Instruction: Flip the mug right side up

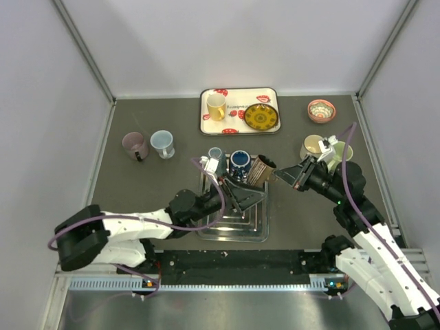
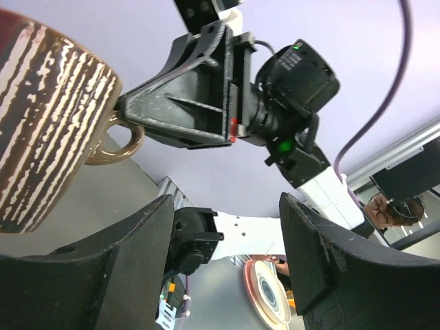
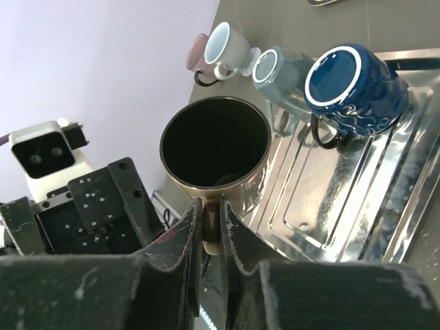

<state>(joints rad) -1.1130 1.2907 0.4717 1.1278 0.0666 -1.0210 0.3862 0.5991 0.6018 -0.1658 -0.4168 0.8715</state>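
I take the steel tray [image 1: 234, 230] at the middle of the near table as my landmark. Far to its left the left wall [image 1: 48, 124] closes the workspace. Between that wall and the tray stand a pink mug [image 1: 135, 145] and a pale blue mug [image 1: 163, 143], just beside each other, with bare dark tabletop nearer me.

My left gripper [image 1: 240, 194] hovers over the tray's middle. Its fingers [image 2: 137, 240] are spread apart with nothing between them, near the mug.

Along the tray's far edge a grey-blue mug [image 1: 215, 155] and a dark blue mug [image 1: 239, 160] lie side by side, close to the task's thing.

The brown mug [image 1: 260, 171] sits over the tray's far right corner, tipped on its side, its mouth facing the right wrist camera. It does not touch the tray.

My right gripper [image 1: 285, 175] reaches in from the tray's right, pinched together on the mug's handle [image 3: 210, 230].

Behind the tray a patterned tray [image 1: 237, 103] lies against the back wall. To the steel tray's right there is bare tabletop, then a cream mug [image 1: 313, 146] and, further back, a small bowl [image 1: 321, 110]. The right wall [image 1: 405, 124] is just beyond them.
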